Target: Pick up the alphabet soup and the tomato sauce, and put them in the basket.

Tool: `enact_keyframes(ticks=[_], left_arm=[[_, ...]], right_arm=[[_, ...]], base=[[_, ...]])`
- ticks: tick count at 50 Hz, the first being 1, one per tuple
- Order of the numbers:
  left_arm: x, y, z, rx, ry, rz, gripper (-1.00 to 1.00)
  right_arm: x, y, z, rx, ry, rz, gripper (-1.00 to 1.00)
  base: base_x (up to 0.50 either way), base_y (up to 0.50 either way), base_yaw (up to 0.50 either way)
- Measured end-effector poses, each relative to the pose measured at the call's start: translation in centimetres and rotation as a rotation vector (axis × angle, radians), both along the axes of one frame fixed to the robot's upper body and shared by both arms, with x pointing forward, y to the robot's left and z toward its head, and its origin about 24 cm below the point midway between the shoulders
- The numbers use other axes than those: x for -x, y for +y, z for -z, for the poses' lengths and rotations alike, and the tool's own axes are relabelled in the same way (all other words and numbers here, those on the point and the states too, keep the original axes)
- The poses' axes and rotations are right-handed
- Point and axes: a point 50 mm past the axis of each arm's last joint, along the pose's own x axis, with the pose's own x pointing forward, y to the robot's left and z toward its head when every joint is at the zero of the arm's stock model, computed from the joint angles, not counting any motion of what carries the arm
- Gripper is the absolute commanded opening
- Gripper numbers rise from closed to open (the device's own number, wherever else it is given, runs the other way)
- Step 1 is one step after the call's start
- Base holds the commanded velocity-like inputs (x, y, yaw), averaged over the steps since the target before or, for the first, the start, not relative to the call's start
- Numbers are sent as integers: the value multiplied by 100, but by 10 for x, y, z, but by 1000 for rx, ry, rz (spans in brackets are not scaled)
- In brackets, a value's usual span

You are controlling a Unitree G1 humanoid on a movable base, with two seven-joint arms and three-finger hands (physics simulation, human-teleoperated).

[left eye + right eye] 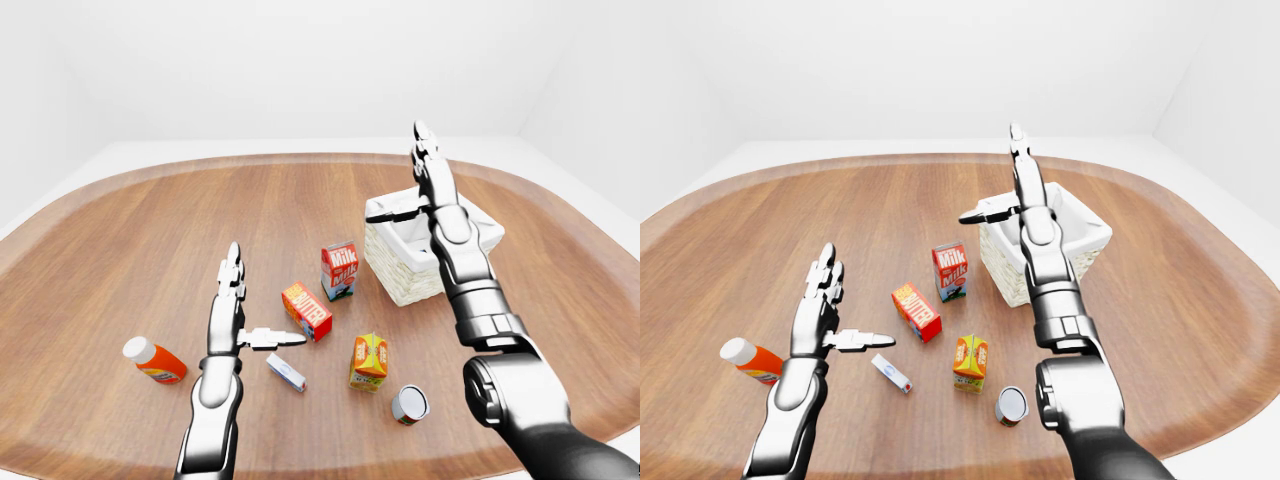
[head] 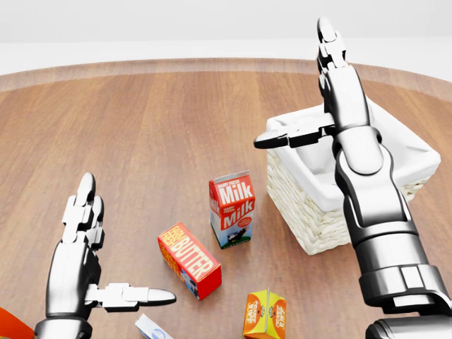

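The right hand (image 2: 332, 85) is held flat and spread above the basket (image 2: 311, 205), its fingers pointing toward the top of the head view and its thumb stuck out to the left over the basket's near rim; it holds nothing. The left hand (image 2: 81, 258) hovers low at the left of that view, likewise spread wide and empty, thumb pointing right toward the butter box (image 2: 188, 259).

All of this lies on a big wooden table (image 1: 140, 250). The basket, wicker with a white cloth lining, stands right of centre; what lies inside it cannot be made out. Just left of it stands a milk carton (image 2: 232, 209), upright. The butter box lies below and left of the milk, tilted on its side. Below that stands a small orange juice carton (image 1: 369, 360). At the far left of the left-eye view an orange bottle (image 1: 154, 360) with a white cap lies on its side. A can (image 1: 409, 404) lies near the table's lower edge, just right of the juice carton, its label unreadable. Smallest, a flat white-and-blue packet (image 1: 286, 372) lies between the left hand's thumb and the juice carton.
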Motion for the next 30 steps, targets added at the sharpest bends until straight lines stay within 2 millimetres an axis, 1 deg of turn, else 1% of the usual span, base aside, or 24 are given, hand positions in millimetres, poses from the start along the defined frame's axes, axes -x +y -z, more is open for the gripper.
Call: enact_keyframes(ticks=[16,30], left_arm=[[1,0,1,-1,4,-1,100],[0,0,1,-1,3,-2,100]], right_arm=[[31,5,-20,-1,-179,-70,100],[53,3,-24,-12,-253,-88,100]], base=[[0,0,0],[0,0,0]])
